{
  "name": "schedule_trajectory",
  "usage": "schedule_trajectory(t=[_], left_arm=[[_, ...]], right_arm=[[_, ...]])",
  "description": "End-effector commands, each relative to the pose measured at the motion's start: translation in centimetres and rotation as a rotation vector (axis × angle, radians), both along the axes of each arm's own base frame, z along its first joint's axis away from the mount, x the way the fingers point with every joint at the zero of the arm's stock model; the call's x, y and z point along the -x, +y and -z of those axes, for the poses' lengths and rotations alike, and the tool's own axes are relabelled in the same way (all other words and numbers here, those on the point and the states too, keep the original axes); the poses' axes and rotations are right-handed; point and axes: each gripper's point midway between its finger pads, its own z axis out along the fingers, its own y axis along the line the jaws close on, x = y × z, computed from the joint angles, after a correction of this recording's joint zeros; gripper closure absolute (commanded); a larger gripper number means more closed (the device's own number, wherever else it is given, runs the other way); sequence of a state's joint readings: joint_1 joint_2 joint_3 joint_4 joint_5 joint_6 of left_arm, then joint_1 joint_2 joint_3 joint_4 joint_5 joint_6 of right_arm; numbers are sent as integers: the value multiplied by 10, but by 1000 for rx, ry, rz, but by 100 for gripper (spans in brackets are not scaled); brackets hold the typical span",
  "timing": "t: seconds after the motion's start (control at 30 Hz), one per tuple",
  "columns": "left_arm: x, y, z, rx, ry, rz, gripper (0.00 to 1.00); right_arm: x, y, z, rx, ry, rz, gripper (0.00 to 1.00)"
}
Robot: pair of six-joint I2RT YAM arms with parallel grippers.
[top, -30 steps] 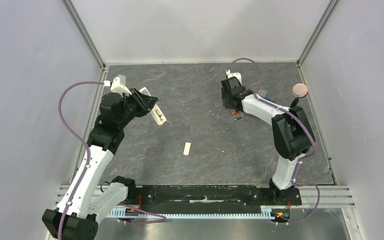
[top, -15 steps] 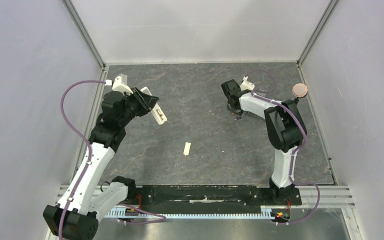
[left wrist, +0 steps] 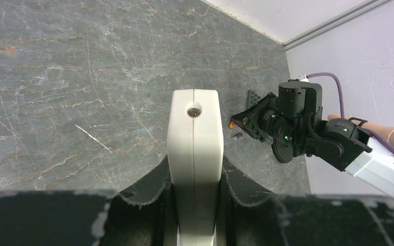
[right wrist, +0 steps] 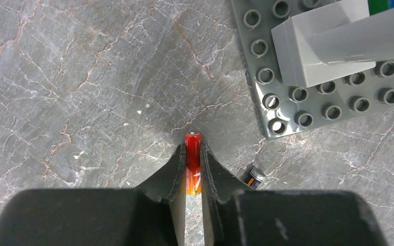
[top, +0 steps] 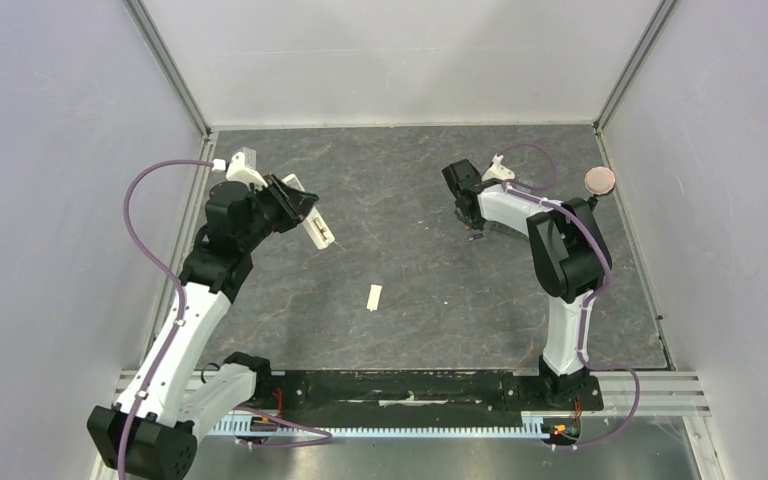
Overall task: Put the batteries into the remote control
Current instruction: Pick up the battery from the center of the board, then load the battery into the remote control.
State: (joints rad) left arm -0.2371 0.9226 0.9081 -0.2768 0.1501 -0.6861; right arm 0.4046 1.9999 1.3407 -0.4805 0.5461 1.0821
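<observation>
The white remote control is held end-on above the table, with my left gripper shut on its sides; in the top view the remote control sticks out to the right of the left gripper. At the back right, my right gripper is down at the table, shut on the red battery, whose tip pokes out past the fingertips. The dark battery lies on the table just right of the right finger, partly hidden by it.
A dark grey studded plate carrying a grey block lies just beyond the right gripper. A small flat white cover piece lies mid-table. A round pinkish disc sits near the right wall.
My right gripper has swung round, come down and closed on the red battery. The left arm with the remote control has barely moved.
</observation>
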Motion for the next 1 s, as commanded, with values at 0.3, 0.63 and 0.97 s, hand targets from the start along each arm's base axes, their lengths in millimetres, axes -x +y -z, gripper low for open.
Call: schedule_trajectory(t=[0.3, 0.63, 0.97], left_arm=[[-5, -27, -36, 119, -106, 123, 98], [20, -67, -98, 389, -290, 391, 98], [45, -81, -134, 550, -372, 540, 98]], right_arm=[[-5, 81, -110, -167, -266, -473, 99], [89, 168, -313, -288, -905, -983, 100], [180, 204, -411, -372, -1247, -1251, 100]])
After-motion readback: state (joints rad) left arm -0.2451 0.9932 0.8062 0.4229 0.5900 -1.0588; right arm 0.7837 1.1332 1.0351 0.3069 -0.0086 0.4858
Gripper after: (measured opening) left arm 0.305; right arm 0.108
